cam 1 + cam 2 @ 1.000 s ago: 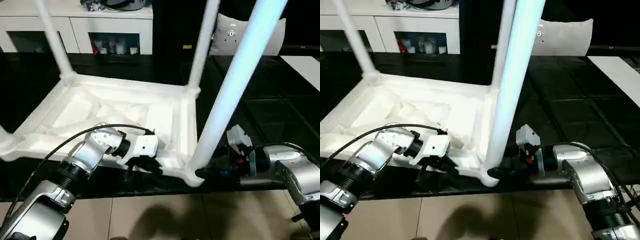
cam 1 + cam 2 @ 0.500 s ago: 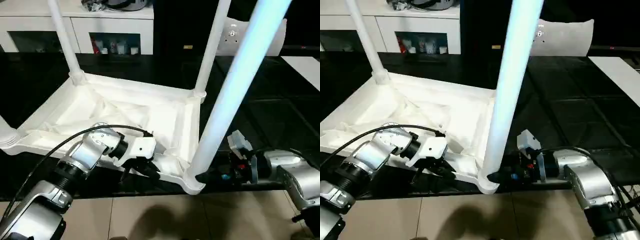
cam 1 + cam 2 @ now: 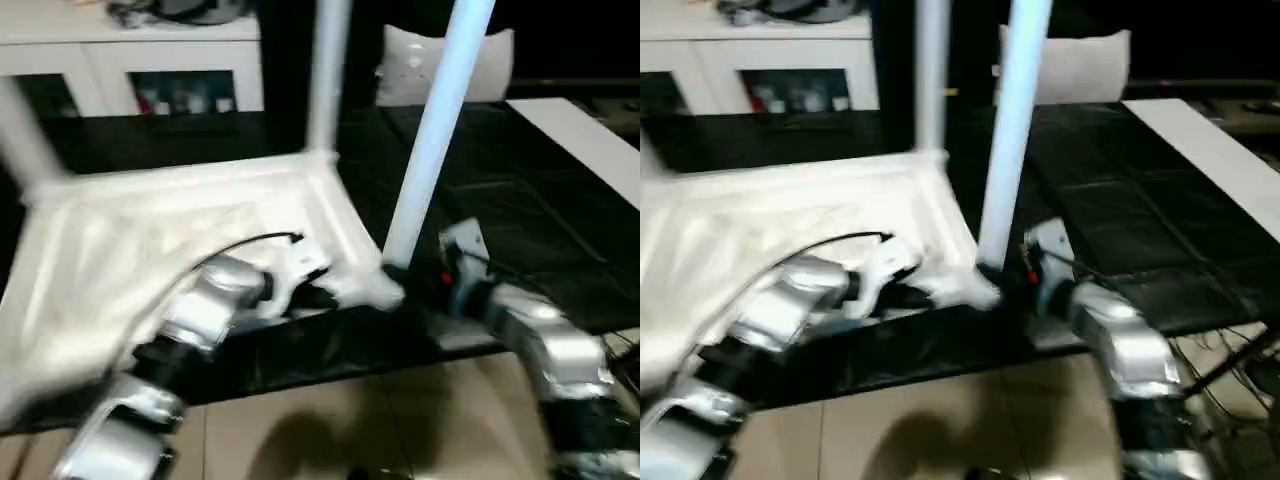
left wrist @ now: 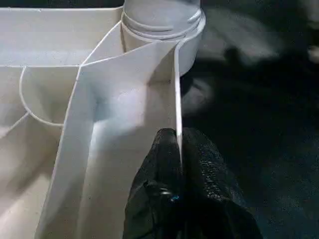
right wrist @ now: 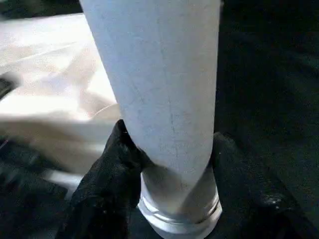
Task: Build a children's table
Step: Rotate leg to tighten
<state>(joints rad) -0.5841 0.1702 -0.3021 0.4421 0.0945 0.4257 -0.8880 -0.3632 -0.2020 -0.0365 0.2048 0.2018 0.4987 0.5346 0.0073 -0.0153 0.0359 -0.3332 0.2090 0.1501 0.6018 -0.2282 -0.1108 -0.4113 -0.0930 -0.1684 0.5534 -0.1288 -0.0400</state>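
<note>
The tabletop (image 3: pixel 160 240) lies underside up on the worktop (image 3: pixel 520 200), near its front edge. A leg (image 3: pixel 435 130) stands in the near right corner socket (image 4: pixel 164 30), another leg (image 3: pixel 325 80) in the far right corner. The left claw (image 4: pixel 178 164) pinches the tabletop's near rim just left of that socket; the right claw (image 5: pixel 167 164) wraps the near leg's base from the right. A cabinet (image 3: pixel 150 60) stands behind the worktop
</note>
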